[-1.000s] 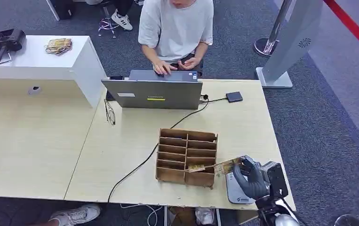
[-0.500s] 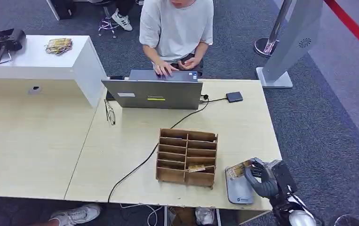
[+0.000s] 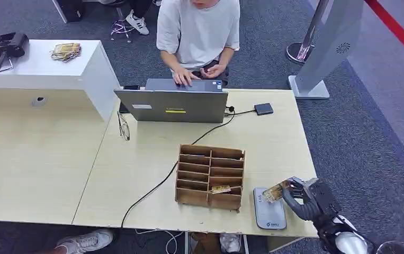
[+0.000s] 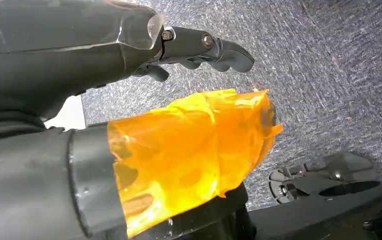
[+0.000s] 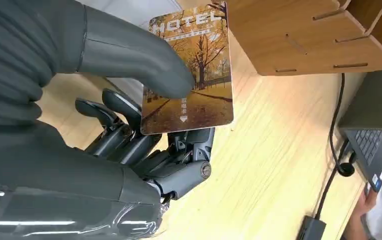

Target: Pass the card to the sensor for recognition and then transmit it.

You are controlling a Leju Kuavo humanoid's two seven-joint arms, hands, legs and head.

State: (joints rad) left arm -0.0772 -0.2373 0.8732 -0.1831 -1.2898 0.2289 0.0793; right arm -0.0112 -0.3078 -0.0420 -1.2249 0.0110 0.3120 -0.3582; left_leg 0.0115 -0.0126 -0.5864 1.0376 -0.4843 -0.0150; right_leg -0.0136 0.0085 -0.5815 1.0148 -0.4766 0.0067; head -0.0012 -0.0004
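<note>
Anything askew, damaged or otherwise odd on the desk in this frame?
One thing: a second card sticks out crookedly from a lower slot of the wooden organizer. Otherwise tidy: the right hand holds the hotel card over the grey sensor pad, and nothing looks spilled or damaged.

The right hand's thumb (image 5: 143, 60) covers part of the card (image 5: 199, 75), whose small print is unreadable.
</note>
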